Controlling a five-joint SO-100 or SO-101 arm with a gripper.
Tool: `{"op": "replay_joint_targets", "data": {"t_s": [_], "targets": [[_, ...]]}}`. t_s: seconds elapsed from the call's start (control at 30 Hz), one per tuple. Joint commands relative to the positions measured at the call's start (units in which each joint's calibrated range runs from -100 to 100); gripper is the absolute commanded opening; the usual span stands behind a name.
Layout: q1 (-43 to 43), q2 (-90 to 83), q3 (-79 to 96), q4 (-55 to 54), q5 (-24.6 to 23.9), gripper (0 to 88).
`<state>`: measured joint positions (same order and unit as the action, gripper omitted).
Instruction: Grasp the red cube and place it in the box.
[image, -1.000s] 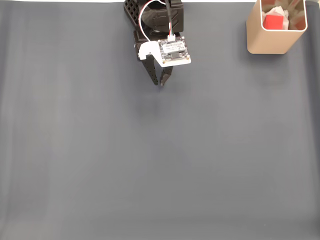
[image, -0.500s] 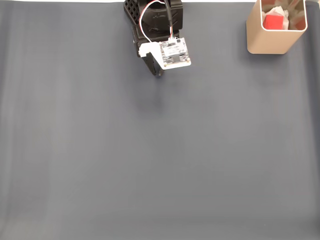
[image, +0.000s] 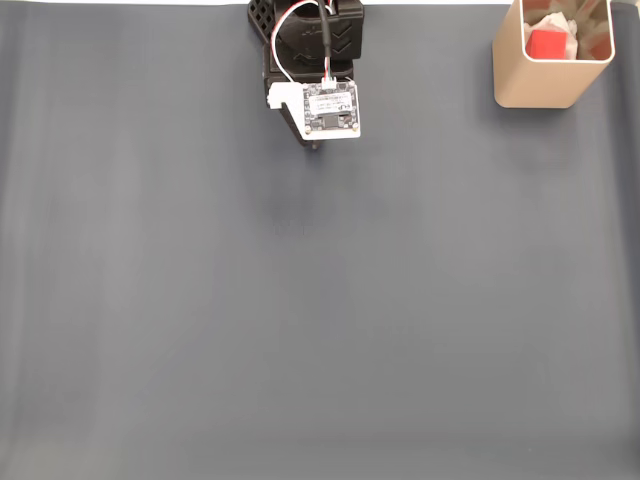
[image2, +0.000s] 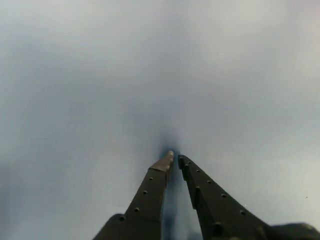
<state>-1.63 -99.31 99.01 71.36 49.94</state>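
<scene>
Red cube (image: 547, 44) lies inside the box (image: 540, 85), resting among crumpled pale paper; in the fixed view it is well apart from the claw (image: 315, 147), far to the claw's right and slightly above it, at the top right corner of the dark grey mat (image: 320, 320). The claw is clenched and empty: in the wrist view its two dark fingers meet almost tip to tip (image2: 173, 158) over bare mat, with nothing between them. In the fixed view the arm is folded near its base at the top edge, the white camera board (image: 330, 108) covering most of the claw. Judged from this layout, the placing step is done and the arm is at its rest posture. No further grasp appears to be called for; the next move need only settle the arm at rest.
</scene>
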Motion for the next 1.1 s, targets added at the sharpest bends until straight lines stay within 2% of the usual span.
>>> {"op": "replay_joint_targets", "data": {"t_s": [0.0, 0.3, 1.07], "targets": [[1.06, -0.69, 0.81, 0.93, -0.39, 0.8], [0.92, -0.69, 0.81, 4.05, -3.27, 0.8], [1.28, -0.69, 0.81, 4.21, -2.44, 0.8]]}}
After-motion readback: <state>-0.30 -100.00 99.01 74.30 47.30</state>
